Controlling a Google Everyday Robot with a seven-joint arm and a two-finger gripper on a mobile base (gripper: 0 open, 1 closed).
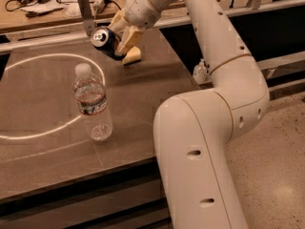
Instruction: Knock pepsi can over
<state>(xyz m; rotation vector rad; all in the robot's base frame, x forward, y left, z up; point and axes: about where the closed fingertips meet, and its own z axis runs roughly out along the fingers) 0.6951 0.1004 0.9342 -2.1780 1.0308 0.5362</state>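
"Where's the can (pixel 104 38)?"

"At the far side of the desk (pixel 157 80), in the claw (pixel 117 37). The tan fingers (pixel 127 35) are closed on its sides. It's tipped well over, with the silver top turned toward the camera."

"Is it touching the desk?"

"I can't tell. A yellow block (pixel 133 56) lies under the claw."

"And the bottle (pixel 92 104)?"

"Upright, nearer the camera and well apart from the can. It stands just outside the white ring (pixel 28 61) marked on the desk."
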